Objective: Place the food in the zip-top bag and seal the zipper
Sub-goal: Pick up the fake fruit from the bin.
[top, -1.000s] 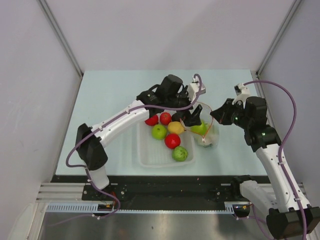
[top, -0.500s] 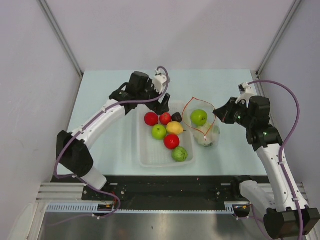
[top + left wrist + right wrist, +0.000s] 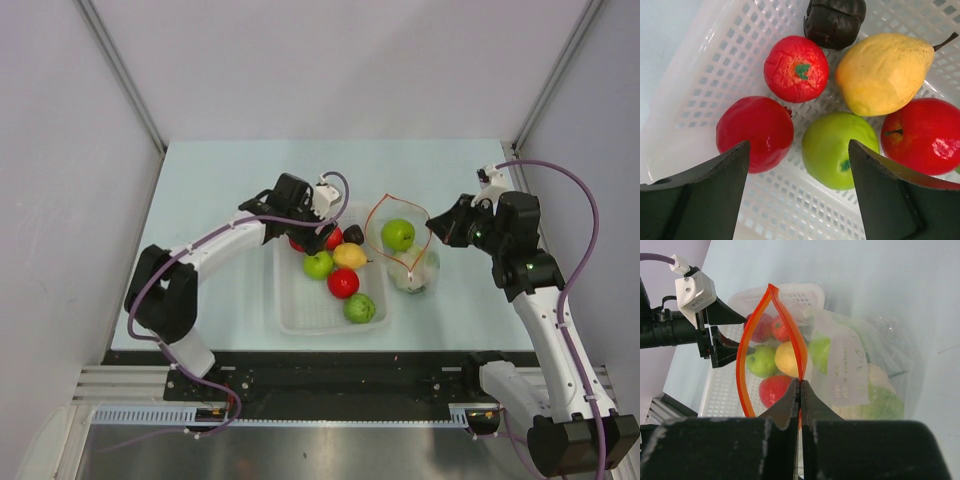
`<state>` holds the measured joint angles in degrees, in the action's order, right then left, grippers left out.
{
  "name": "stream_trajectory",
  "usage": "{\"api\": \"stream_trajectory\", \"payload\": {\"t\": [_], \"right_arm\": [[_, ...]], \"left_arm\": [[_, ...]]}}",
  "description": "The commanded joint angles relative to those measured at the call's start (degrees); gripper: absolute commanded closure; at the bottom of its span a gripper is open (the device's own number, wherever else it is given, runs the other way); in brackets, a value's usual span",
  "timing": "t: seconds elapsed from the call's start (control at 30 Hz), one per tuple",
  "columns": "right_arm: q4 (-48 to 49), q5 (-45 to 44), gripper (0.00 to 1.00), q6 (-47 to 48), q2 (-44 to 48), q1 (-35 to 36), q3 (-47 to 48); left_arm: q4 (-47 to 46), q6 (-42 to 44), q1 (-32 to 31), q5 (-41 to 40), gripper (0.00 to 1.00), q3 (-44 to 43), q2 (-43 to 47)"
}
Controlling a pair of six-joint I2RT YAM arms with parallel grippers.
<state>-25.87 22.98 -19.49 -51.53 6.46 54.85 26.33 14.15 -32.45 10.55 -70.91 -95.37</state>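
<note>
We see the left pincer [image 3: 312, 236] hanging over the far-left corner of the white perforated basket [image 3: 300, 322], its jaws spread wide and gripping nothing. In its wrist view the two fingers frame a glossy red fruit [image 3: 755, 132] and a green apple [image 3: 840, 150], which lie side by side on the basket floor (whether a fingertip touches either one we cannot tell). Beyond them sit a rough red fruit [image 3: 796, 69], a yellow pear [image 3: 882, 72] and a dark lump [image 3: 834, 20]. A red apple [image 3: 922, 135] lies just beside the green apple, on its right.

The right pincer [image 3: 438, 232] is clenched on the zipper [image 3: 369, 224], pinching the red strip at the right end of the mouth. The mouth stands open as a wide loop facing the basket.

The zip-top bag [image 3: 420, 275] rests on the pale blue desk [image 3: 220, 180] just beside the basket's right wall. Inside it a round green fruit [image 3: 398, 235] shows through the open mouth. From the right wrist we make out a pale cabbage [image 3: 882, 402] lower down, behind the crinkled plastic.
</note>
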Motion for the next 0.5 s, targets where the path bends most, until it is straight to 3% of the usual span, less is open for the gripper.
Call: {"api": "stream_trajectory", "payload": {"t": [0.0, 0.47], "right_arm": [[1.9, 0.4, 1.00, -0.3, 0.2, -0.2, 0.3], [2.0, 0.4, 1.00, -0.4, -0.2, -0.3, 0.2]], "left_arm": [[-4.2, -0.3, -0.2, 3.0, 0.18, -3.4, -2.6], [-5.6, -7.7, -2.1, 0.4, 0.21, -13.0, -17.7]]}}
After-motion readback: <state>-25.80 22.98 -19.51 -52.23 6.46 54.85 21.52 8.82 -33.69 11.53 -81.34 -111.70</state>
